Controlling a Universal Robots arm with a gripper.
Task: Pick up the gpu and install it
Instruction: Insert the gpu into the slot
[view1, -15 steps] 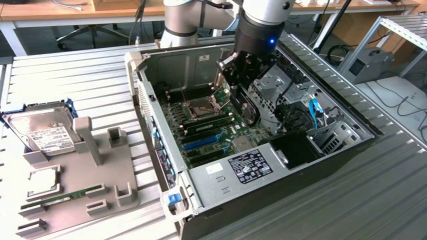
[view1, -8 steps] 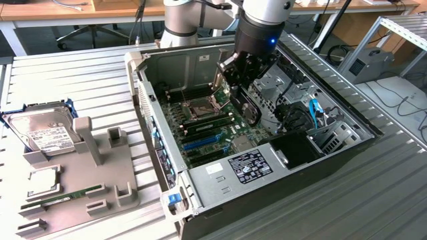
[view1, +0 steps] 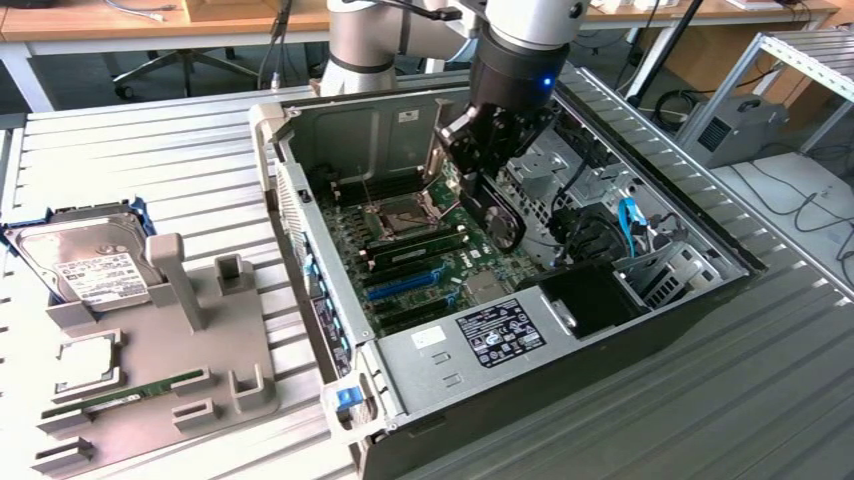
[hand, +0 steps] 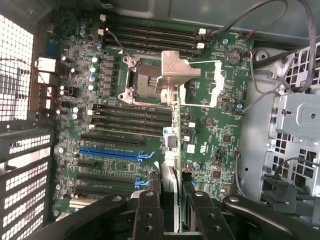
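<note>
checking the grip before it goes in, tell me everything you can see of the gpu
The gpu is a thin green circuit board with a black round fan on one face. It hangs on edge, clamped in the claw, above the motherboard inside the open case, seemingly not seated.

computer case (view1: 400, 350): mid-desk (view1: 160, 140). motherboard (hand: 215, 130): inside case. gpu (view1: 498, 220): between the jaws, over motherboard. holder (view1: 140, 430): exterior view's left of case, carrying hard drive (view1: 87, 265), memory stick (view1: 127, 395).

Wooden desks (view1: 120, 25) stood well beyond the fingers (hand: 149, 215), a wheeled chair base (view1: 167, 68) beneath; cables (view1: 805, 207) crossed grey floor (view1: 761, 185).
</note>
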